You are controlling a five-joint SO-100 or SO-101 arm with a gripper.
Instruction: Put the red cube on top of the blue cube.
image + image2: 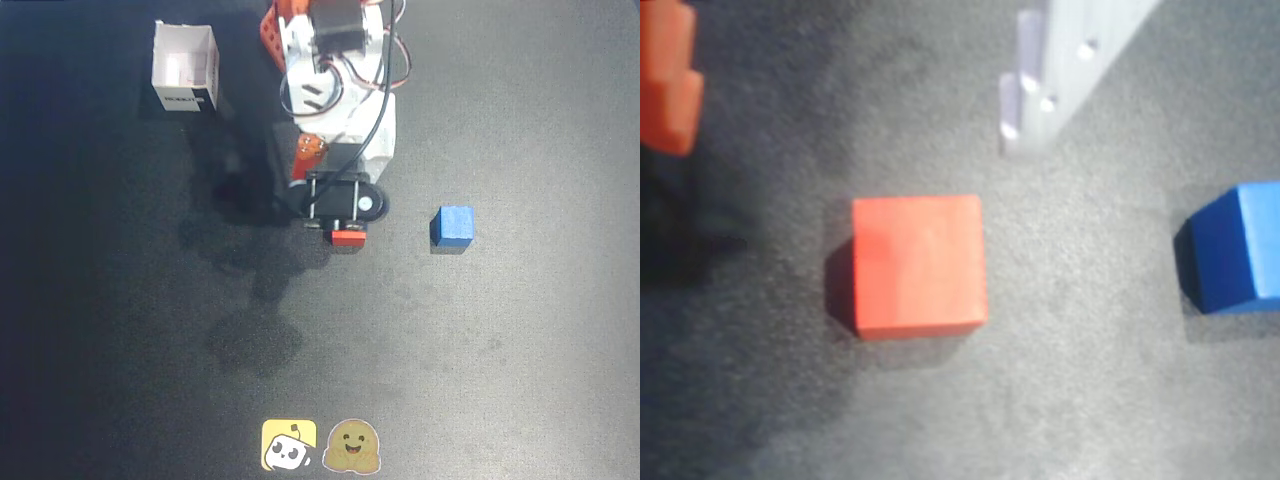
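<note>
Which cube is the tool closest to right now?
The red cube: it lies between the tool's fingers in the wrist view, ungrasped. The blue cube sits apart.

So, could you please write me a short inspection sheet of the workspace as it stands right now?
Surface: dark matte table, with faint smudges near the middle in the overhead view.
Job's things: red cube lies flat on the table, below the gripper; blue cube stands apart to its right in both views. Not stacked.
Clutter: open white box at upper left; two cartoon stickers at the bottom edge.
Gripper: gripper is open over the red cube, with an orange finger at left and a white finger at upper right in the wrist view; neither touches the cube.
Cables: black cable loops along the arm.
Surroundings: nothing seen beyond the table.
</note>
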